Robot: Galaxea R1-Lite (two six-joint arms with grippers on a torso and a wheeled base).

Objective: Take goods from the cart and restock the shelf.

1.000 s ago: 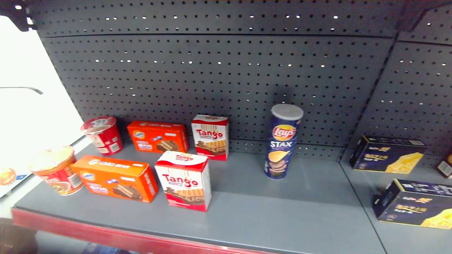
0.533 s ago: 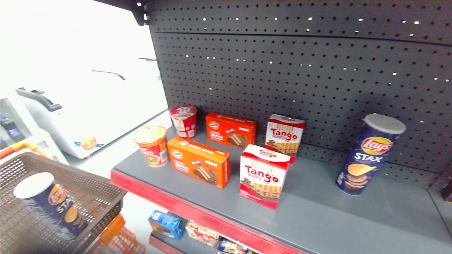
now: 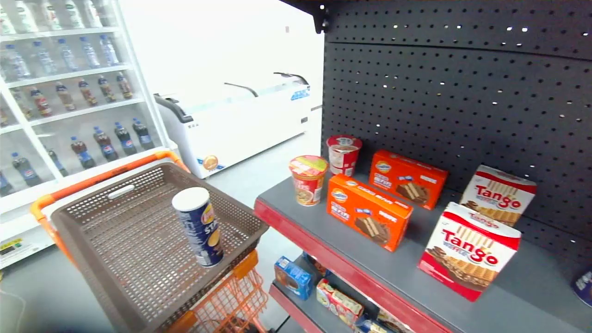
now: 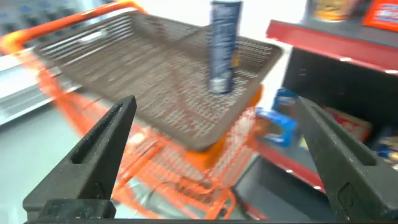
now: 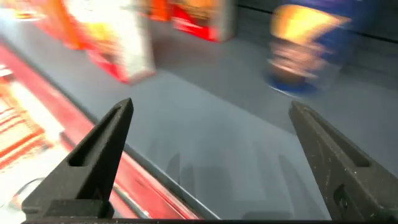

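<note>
Finding on progress: the restock is part done, by our reading. The shelf (image 3: 365, 266) carries goods already faced up; a noodle cup (image 3: 307, 179) and a red cup (image 3: 343, 155) stand at its left end; two orange boxes (image 3: 368, 217) lie just right of them, one behind the other; two wafer boxes (image 3: 469, 249) stand further right along the shelf, again front and back. At the shelf's far right a dark blue item (image 3: 583, 286) is cut by the frame edge; in the right wrist view a blurred blue and yellow can-like shape (image 5: 305, 46) stands on the shelf board, and we cannot say more of it.

Outstanding: one chip can (image 3: 199, 226) stands upright in the cart (image 3: 115, 189), near the basket corner closest to the shelf; the cart sits just off the shelf's left end; we see no other goods in its basket, so we judge this can to be the last item to move.

Claws: the left claw (image 4: 214, 106) has its fingers spread wide with nothing between them; it faces the cart off the shelf's left end, well short of the can. The right claw (image 5: 211, 104) is likewise spread and empty, held over bare shelf board near the red front lip. Neither touches any goods; the pick is not yet begun.
</note>
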